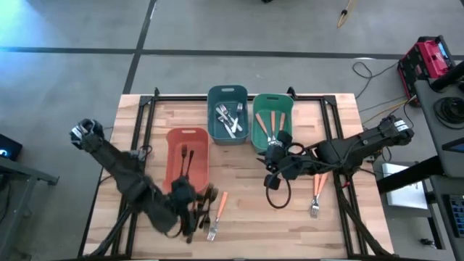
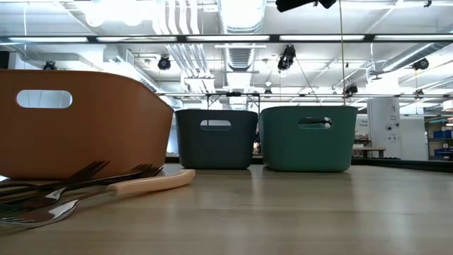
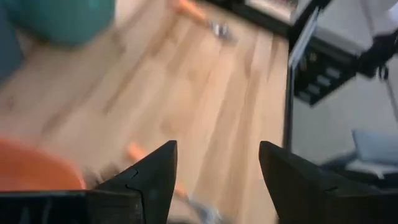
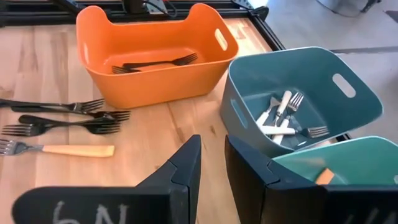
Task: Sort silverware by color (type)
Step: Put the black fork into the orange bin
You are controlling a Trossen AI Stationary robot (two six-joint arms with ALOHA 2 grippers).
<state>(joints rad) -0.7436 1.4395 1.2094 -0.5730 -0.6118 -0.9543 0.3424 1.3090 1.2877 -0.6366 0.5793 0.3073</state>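
In the high view, the left gripper (image 1: pixel 190 217) sits at the lower left of the table (image 1: pixel 246 210), its fingers (image 3: pixel 152 177) spread apart with nothing between them, over a cluster of dark forks (image 1: pixel 205 206) lying roughly top to bottom. An orange-handled fork (image 1: pixel 217 217) beside them runs diagonally, tines toward the bottom. The right gripper (image 1: pixel 278 148) hovers at the green bin's (image 1: pixel 272 101) lower edge, fingers nearly together and empty. Another orange-handled pair (image 1: pixel 317 196) lies at lower right, tines downward.
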